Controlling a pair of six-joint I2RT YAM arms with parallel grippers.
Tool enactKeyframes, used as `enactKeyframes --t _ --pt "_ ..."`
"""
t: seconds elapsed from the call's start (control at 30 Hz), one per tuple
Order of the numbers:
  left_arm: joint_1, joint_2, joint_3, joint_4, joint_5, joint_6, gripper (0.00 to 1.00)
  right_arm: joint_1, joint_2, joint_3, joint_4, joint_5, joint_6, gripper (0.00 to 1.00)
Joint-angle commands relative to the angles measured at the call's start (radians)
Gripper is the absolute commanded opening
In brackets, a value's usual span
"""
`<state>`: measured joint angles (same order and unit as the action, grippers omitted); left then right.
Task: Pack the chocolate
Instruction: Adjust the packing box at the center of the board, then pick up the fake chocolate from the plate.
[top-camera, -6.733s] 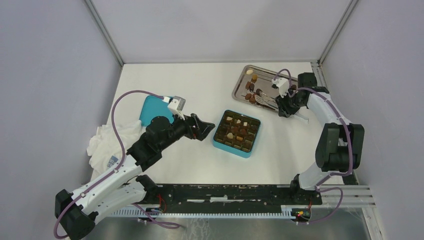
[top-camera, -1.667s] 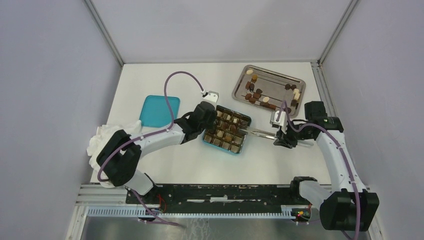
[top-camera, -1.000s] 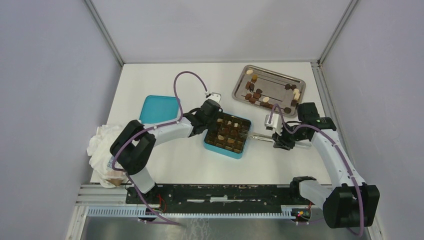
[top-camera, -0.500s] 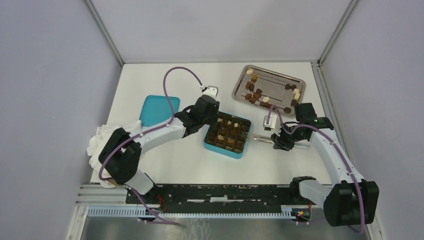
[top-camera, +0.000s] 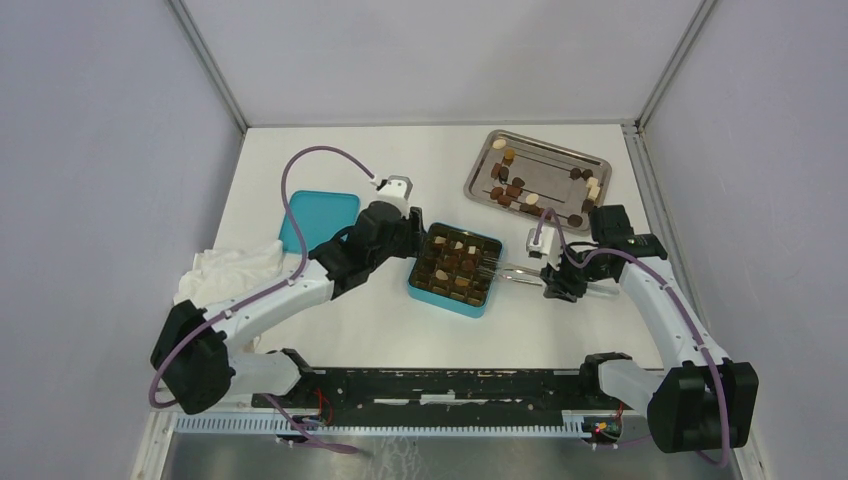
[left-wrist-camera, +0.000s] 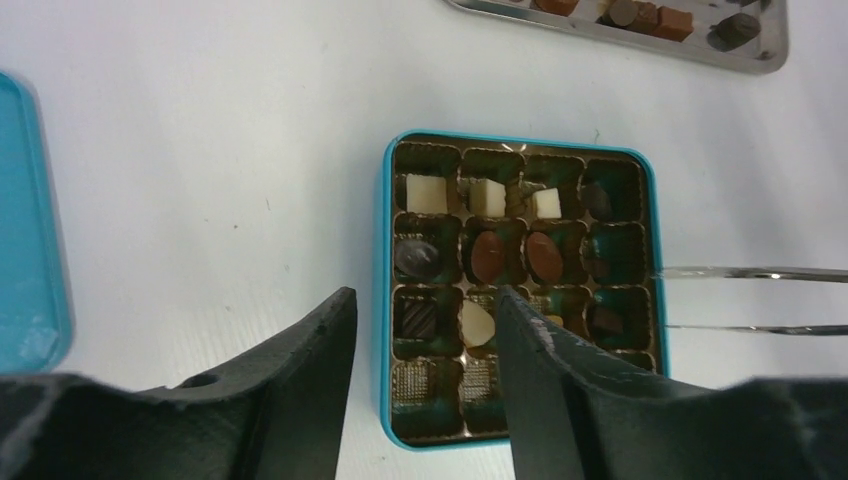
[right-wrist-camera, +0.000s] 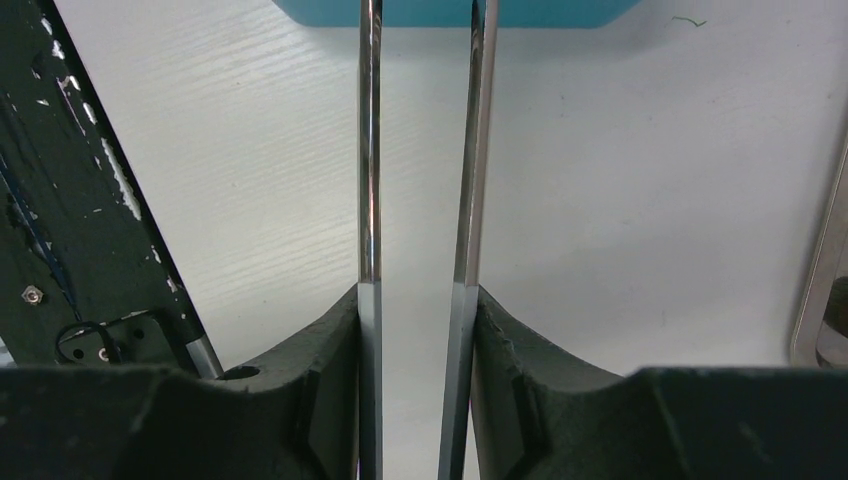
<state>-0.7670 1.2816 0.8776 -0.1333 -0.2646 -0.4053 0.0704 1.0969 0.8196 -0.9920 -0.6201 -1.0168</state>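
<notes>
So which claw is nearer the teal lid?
Left. The left claw hangs just right of the lid, at the box's left edge; the right claw, holding tweezers, is beyond the box.

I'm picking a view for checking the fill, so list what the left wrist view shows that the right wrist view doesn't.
Only left wrist: the chocolate in the cells of the teal box, and the teal lid. Only right wrist: the right gripper clamped on the tweezers, and the black rail. Both: the teal box and the tweezers' arms.
</notes>
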Motion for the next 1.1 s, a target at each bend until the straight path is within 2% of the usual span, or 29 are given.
enactKeyframes --t 0.0,0.13,0.2,0.3,0.4,0.53,0.67,0.77,0.9,1.07 --pt "0.007 -0.108 -0.041 0.026 0.054 -0.088 0.66 -0.014 -0.001 0.046 0.065 -0.078 0.063 0.42" --pt "0.011 -0.218 -0.084 0.033 0.069 -0.125 0.91 -0.108 0.020 0.095 0.156 -0.146 0.151 0.41" --pt "0.014 -0.285 -0.107 0.044 0.085 -0.134 0.99 -0.178 0.046 0.130 0.204 -0.182 0.207 0.41" --pt "0.019 -0.343 -0.099 0.029 0.127 -0.117 1.00 -0.237 0.086 0.175 0.297 -0.174 0.307 0.41" --pt "0.024 -0.341 -0.014 -0.068 0.141 -0.055 1.00 -0.248 0.141 0.224 0.372 -0.074 0.369 0.41" --pt "0.024 -0.280 0.164 -0.197 0.141 0.118 1.00 -0.248 0.245 0.295 0.397 0.050 0.388 0.41" --pt "0.026 -0.224 0.255 -0.229 0.119 0.256 1.00 -0.248 0.332 0.357 0.405 0.127 0.386 0.40" --pt "0.026 -0.186 0.275 -0.205 0.130 0.324 1.00 -0.246 0.403 0.428 0.404 0.146 0.393 0.40" --pt "0.026 -0.134 0.270 -0.171 0.133 0.384 0.99 -0.210 0.548 0.606 0.356 0.172 0.405 0.41" --pt "0.026 -0.148 0.184 -0.127 0.114 0.399 0.99 -0.151 0.735 0.812 0.305 0.207 0.427 0.41"
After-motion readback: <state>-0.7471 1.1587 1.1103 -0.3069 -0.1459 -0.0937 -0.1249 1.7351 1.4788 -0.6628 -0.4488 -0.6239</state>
